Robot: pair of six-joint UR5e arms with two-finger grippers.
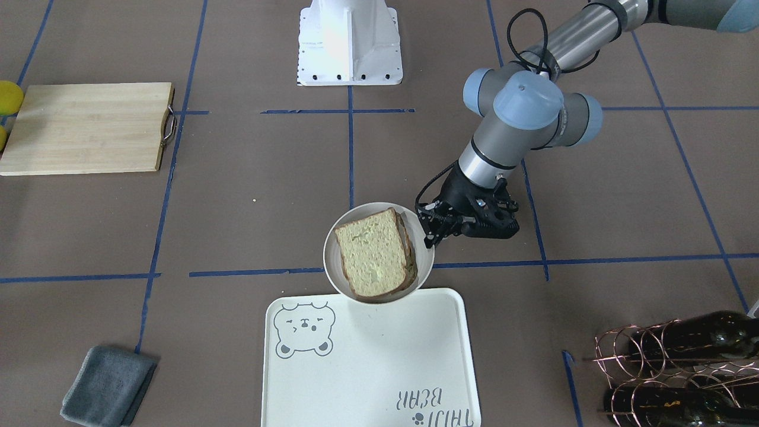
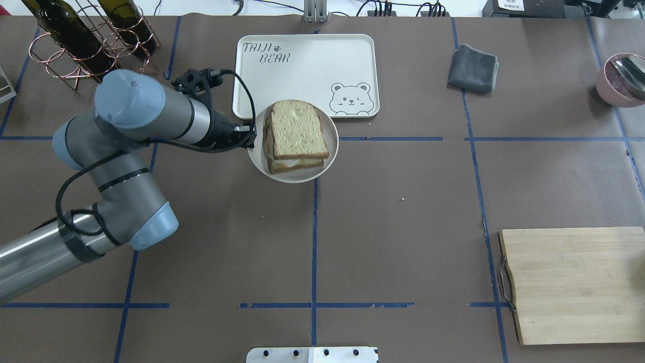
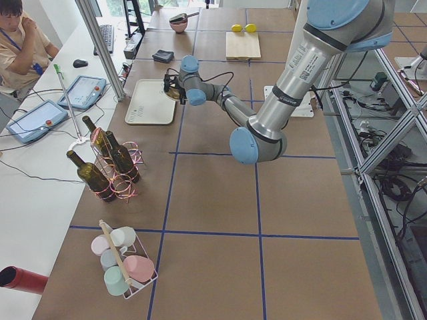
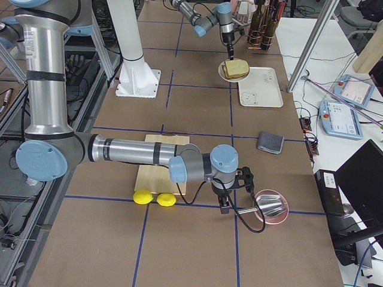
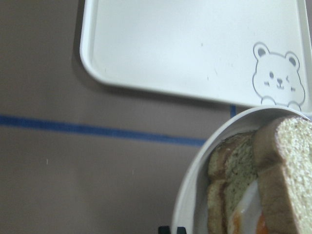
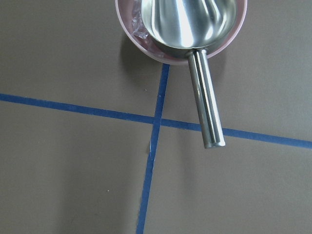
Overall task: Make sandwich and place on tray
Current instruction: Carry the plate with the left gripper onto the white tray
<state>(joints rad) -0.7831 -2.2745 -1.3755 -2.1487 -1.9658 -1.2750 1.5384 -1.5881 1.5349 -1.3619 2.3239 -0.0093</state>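
The sandwich (image 1: 375,252), two speckled bread slices with a fried egg (image 5: 246,214) between them, lies on a small round white plate (image 1: 329,255). My left gripper (image 1: 428,228) is shut on the plate's rim and holds the plate at the near edge of the cream bear tray (image 1: 379,367), overlapping that edge. The overhead view shows the sandwich (image 2: 297,132), the plate (image 2: 302,176), the left gripper (image 2: 250,135) and the tray (image 2: 302,70). My right gripper (image 4: 222,203) shows only in the right side view, and it is open.
A wooden cutting board (image 2: 574,282) lies at the right. A grey cloth (image 2: 473,68) lies right of the tray. A wire rack with wine bottles (image 2: 85,40) stands left of the tray. A pink bowl with a metal scoop (image 6: 180,24) sits under the right wrist. Two lemons (image 4: 152,197) lie beside the board.
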